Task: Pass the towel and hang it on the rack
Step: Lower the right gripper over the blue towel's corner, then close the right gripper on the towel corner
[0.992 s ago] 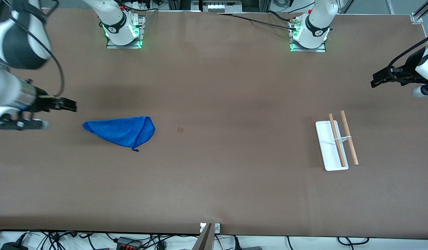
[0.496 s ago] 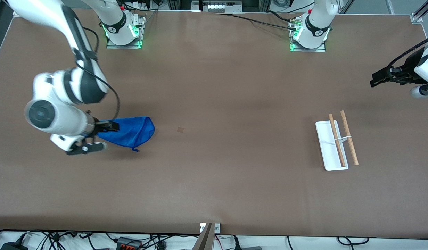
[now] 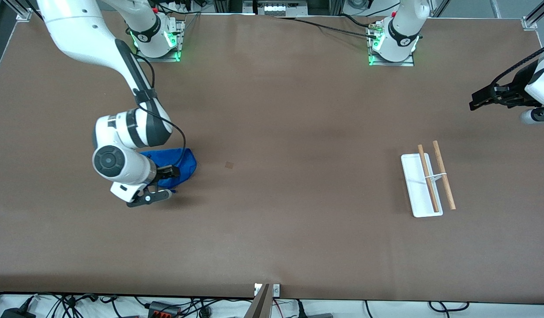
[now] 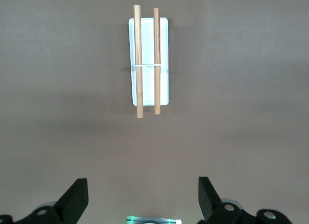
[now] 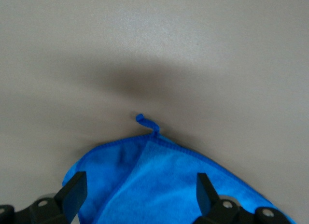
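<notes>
Towel (image 3: 183, 162) lies flat on the bench (image 3: 281, 229) toward the right arm's end, partly covered by the right arm, its loop tag (image 5: 147, 122) at the corner nearest the front camera. Right claw (image 3: 164, 182) is over that edge, fingers spread, gripping nothing. Rack (image 3: 424, 183) stands well apart toward the left arm's end, bare bench all round it. Left claw (image 3: 477, 100) waits open above that end's edge.

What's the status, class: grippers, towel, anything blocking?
Right gripper open over towel, not gripping. Left gripper open, waiting past rack. Nothing in the way.
</notes>
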`<act>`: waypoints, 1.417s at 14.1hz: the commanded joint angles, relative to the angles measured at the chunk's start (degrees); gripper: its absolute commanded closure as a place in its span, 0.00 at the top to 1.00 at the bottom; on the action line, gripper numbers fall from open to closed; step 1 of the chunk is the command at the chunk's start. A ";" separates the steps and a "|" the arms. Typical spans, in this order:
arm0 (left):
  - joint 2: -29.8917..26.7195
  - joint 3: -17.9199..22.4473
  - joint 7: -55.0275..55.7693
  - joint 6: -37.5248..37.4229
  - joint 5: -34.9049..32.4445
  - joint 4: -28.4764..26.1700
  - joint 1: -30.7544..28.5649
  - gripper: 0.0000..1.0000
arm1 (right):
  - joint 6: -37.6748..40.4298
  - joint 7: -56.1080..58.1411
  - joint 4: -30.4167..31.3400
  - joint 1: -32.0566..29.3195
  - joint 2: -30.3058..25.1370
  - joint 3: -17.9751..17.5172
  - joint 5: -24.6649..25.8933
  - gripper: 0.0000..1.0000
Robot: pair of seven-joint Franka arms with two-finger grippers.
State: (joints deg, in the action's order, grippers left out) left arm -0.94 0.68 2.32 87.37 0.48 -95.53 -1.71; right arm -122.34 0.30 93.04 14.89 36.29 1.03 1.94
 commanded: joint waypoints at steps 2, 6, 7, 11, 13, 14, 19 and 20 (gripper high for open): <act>-0.03 -0.15 0.40 -1.06 0.93 0.60 -0.05 1.00 | -0.19 -0.04 -0.23 -0.21 1.85 0.20 -0.89 0.96; -0.03 -0.15 0.40 -1.06 0.93 0.69 0.12 1.00 | 1.75 -0.48 0.74 -0.38 2.02 0.20 -0.89 0.81; -0.03 -0.15 0.40 -1.06 0.93 0.69 0.21 1.00 | 1.67 -0.48 0.56 -0.38 2.46 0.20 -0.89 0.79; -0.03 -0.15 0.40 -1.06 0.93 0.69 0.21 1.00 | 1.05 -0.65 -0.05 -0.29 4.05 0.20 -0.89 0.77; -0.03 -0.15 0.40 -1.06 0.93 0.69 0.21 1.00 | 0.96 -0.74 -0.40 -0.38 4.66 0.20 -0.89 0.74; -0.03 -0.15 0.40 -1.06 0.93 0.61 0.21 1.00 | 0.88 -0.74 -0.67 -0.38 5.18 0.20 -0.98 0.73; -0.03 -0.24 0.40 -1.06 0.93 0.69 0.21 1.00 | 0.70 -0.74 -1.46 -0.38 5.72 0.20 -2.29 0.45; -0.03 -0.24 0.40 -1.06 0.93 0.69 0.21 1.00 | 0.70 -0.65 -1.46 -0.38 5.80 0.20 -3.17 0.37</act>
State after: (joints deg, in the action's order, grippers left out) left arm -0.93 0.58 2.32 87.18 0.50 -95.53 -1.44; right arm -121.63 -0.12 92.71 14.59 41.26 1.29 0.57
